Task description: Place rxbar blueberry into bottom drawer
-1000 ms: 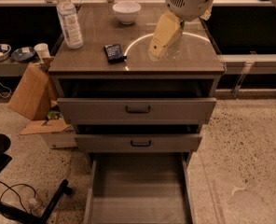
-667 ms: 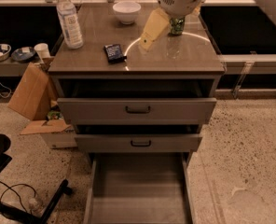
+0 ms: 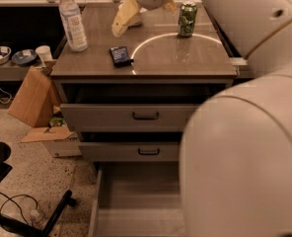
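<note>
The rxbar blueberry point(image 3: 120, 55), a small flat dark bar with pale print, lies on the cabinet top near its front left. My gripper point(image 3: 124, 19) hangs above the counter a little behind the bar, not touching it; its pale yellowish fingers point down and left. The bottom drawer point(image 3: 136, 201) is pulled out at the base of the cabinet, a plain grey tray with a bare floor. My white arm covers the right half of the view and hides the drawer's right side.
A water bottle point(image 3: 72, 19) stands at the counter's left edge. A green can point(image 3: 187, 19) stands at the back right. Two upper drawers with black handles point(image 3: 145, 116) are slightly open. A cardboard box point(image 3: 35, 98) and a chair base point(image 3: 18, 216) sit on the floor at left.
My gripper has moved left and back across the counter, away from the can's side toward the bar. The arm now fills the right of the view. The bar has not moved.
</note>
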`<state>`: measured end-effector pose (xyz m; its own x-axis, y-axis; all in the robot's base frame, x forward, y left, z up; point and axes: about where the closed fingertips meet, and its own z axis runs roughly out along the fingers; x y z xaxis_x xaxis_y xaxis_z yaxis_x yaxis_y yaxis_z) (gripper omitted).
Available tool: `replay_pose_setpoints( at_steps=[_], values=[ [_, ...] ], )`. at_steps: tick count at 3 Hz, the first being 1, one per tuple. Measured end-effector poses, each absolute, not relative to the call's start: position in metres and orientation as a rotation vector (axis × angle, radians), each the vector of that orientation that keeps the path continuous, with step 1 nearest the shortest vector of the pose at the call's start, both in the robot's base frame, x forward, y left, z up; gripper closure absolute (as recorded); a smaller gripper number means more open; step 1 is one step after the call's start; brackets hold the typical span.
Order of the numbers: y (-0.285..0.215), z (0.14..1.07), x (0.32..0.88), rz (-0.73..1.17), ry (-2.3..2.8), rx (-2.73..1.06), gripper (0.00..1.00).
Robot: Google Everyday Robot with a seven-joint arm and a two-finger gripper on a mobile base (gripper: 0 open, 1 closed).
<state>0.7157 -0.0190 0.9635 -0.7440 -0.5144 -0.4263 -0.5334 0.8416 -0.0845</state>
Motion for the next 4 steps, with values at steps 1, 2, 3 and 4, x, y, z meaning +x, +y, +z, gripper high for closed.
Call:
replay_pose_setpoints(
  at_steps=[1, 2, 3, 4],
  values=[
    [0.015, 0.941, 0.758, 0.119, 2.577, -0.696, 0.00],
    [0.036, 0.909, 0.789, 0.118, 2.612, -0.641, 0.00],
    [0.045, 0.878, 0.806, 0.081, 2.666, -0.597, 0.00],
    [0.045, 0.855, 0.812, 0.044, 2.719, -0.549, 0.00]
  ],
)
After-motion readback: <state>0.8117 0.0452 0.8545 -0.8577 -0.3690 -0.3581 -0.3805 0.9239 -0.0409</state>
